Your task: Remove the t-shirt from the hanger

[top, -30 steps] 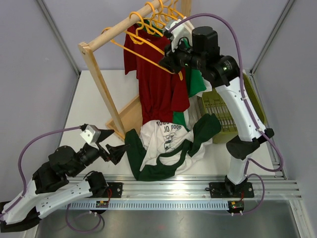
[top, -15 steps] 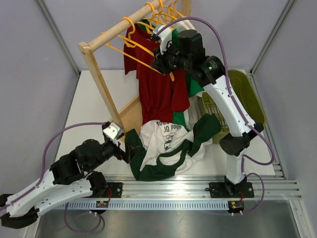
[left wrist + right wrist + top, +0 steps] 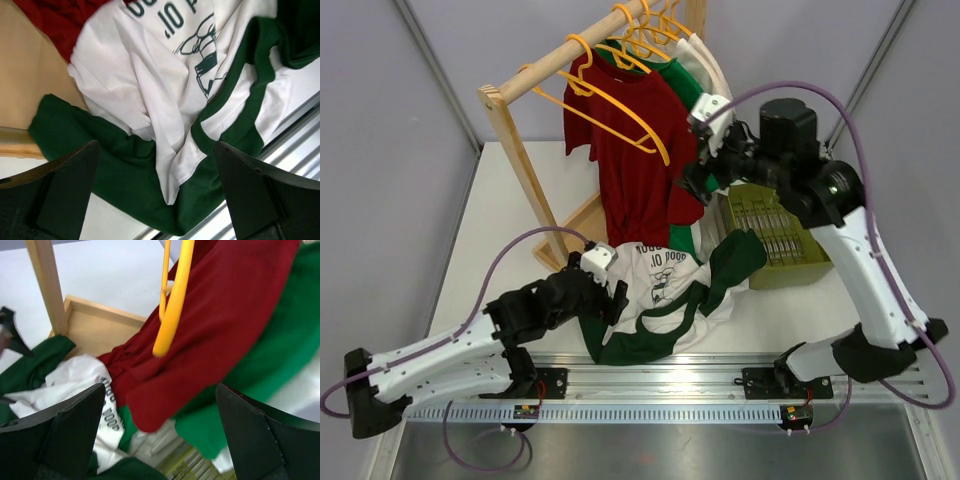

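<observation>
The t-shirt (image 3: 655, 300) lies heaped on the bench (image 3: 520, 200) at lower centre, not yet on the bare hanger (image 3: 175, 300) at upper centre; the wide-open right tool (image 3: 692, 182) has backed off the hanger, and the wide-open left tool (image 3: 617, 298) has reached the t-shirt

A white table (image 3: 510, 200) is seen carrying three things. The t-shirt (image 3: 655, 295) is spread crumpled on it, directly under and ahead of the left hand (image 3: 612, 300). Its print is turned up, and one dark green sleeve is thrown out toward the side of the right hand (image 3: 698, 180). The wooden base (image 3: 582, 232) of a clothes rack is set just beyond the left hand and is met there by the shirt's other green sleeve. An olive-green crate (image 3: 775, 238) is placed below the right hand, beside the outflung sleeve.
</observation>
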